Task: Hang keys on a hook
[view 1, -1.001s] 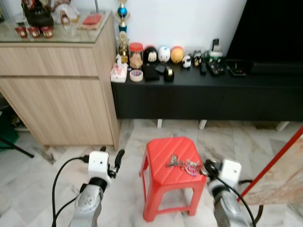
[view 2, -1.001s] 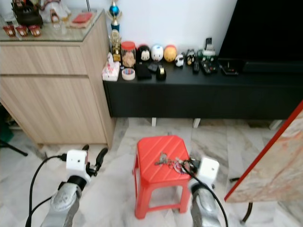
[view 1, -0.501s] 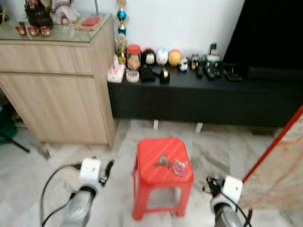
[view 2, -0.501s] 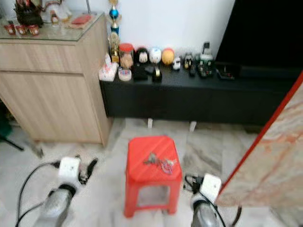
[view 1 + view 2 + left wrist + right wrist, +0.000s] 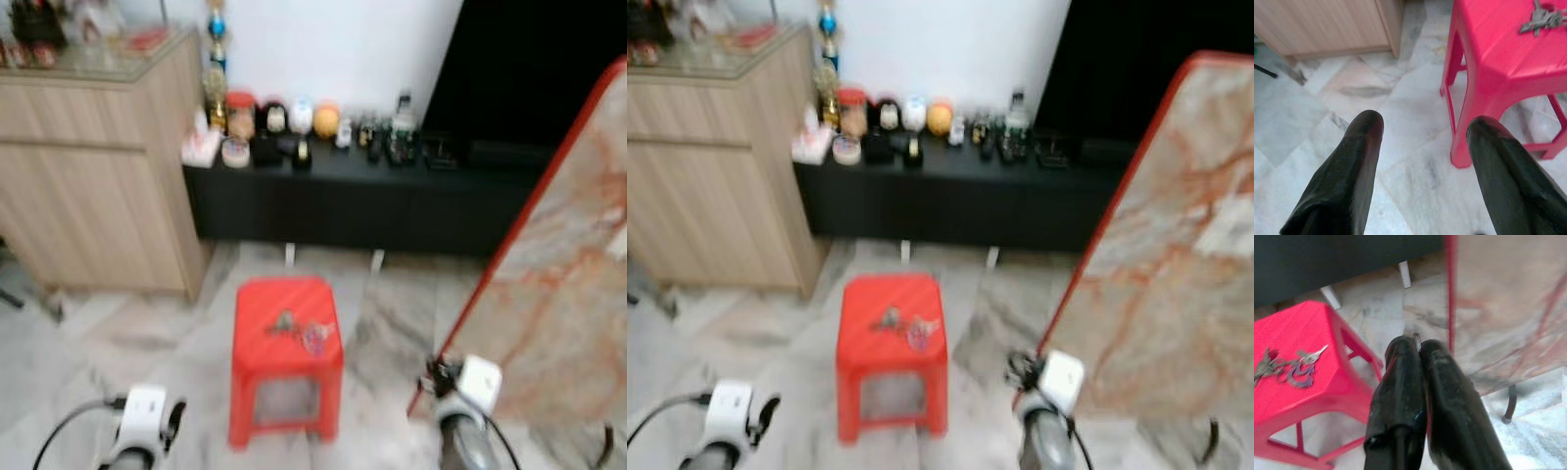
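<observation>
A bunch of keys (image 5: 299, 331) with a purple tag lies on top of a red plastic stool (image 5: 260, 315) on the marble floor. The left wrist view shows the keys (image 5: 1543, 18) at the stool's far side, and the right wrist view shows the keys (image 5: 1289, 367) spread flat. My left gripper (image 5: 1425, 128) is open, low over the floor, to the left of the stool and short of it. My right gripper (image 5: 1419, 345) is shut, to the right of the stool and apart from it. Both head views are blurred.
A marble-patterned slab with a red edge (image 5: 549, 264) stands tilted close on the right. Its dark leg (image 5: 1509, 406) is beside my right gripper. A black low console (image 5: 343, 196) with small ornaments runs along the wall. A wooden cabinet (image 5: 88, 196) stands at the left.
The whole picture has shifted: the camera has drawn back and swung right. The stool now looks smaller and further left, the slab looms larger, and both arms sit lower in view.
</observation>
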Available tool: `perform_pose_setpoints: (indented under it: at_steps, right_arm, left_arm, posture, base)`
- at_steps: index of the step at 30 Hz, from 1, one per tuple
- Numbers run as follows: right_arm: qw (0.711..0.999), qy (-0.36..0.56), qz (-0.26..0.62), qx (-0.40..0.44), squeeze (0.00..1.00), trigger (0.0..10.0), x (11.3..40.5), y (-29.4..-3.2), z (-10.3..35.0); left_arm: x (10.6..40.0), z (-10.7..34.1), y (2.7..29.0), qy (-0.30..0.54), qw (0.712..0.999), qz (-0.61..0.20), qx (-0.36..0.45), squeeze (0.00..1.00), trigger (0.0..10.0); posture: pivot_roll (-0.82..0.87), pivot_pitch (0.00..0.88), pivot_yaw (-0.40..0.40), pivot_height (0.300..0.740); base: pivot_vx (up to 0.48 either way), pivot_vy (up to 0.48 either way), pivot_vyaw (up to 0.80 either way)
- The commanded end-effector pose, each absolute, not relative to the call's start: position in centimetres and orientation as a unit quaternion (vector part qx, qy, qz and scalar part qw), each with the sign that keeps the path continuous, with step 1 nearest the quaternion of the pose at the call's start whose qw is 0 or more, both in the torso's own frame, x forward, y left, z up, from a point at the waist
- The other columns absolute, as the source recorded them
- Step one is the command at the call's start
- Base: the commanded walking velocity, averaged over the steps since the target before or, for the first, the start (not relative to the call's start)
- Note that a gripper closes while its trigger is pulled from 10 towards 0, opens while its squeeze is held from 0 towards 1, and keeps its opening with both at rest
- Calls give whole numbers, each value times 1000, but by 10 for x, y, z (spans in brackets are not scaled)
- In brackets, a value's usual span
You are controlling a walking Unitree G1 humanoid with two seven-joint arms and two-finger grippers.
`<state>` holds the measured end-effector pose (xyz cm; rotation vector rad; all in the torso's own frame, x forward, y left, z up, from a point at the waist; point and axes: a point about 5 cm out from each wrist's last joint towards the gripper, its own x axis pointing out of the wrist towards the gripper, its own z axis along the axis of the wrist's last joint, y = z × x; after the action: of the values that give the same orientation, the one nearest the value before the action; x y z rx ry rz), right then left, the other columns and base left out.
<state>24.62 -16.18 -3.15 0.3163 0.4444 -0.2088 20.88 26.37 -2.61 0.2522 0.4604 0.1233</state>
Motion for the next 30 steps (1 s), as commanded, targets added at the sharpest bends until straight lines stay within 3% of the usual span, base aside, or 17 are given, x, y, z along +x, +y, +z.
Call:
perform_pose_setpoints:
  at_steps: [1, 9, 20, 25, 30]
  right_arm:
    - [958, 212, -122, 152, 0, 10000, 245, -174, -31]
    - [959, 199, -129, 156, 0, 10000, 248, -175, -28]
    - [977, 95, -141, 127, 0, 10000, 277, -186, 12]
    - [988, 38, -132, 77, 0, 10000, 287, -189, 34]
    - [977, -26, -210, 19, 0, 10000, 293, -209, 62]
  left_arm:
    - [214, -27, 253, 219, 966, 44, 127, 0, 10000]
    - [218, -26, 245, 211, 969, 31, 128, 0, 10000]
    - [218, -28, 241, 206, 971, 26, 122, 0, 10000]
    - [218, -28, 236, 204, 972, 22, 118, 0, 10000]
    - [219, -28, 235, 203, 972, 20, 117, 0, 10000]
  posture:
    - [78, 0, -70, 717]
    - [75, 0, -69, 717]
    - [74, 0, -67, 717]
    - [77, 0, -70, 717]
    - [77, 0, -70, 717]
  base:
    - [0, -390, 0]
    - [0, -387, 0]
    - [0, 0, 0]
    - [0, 0, 0]
    - [0, 0, 0]
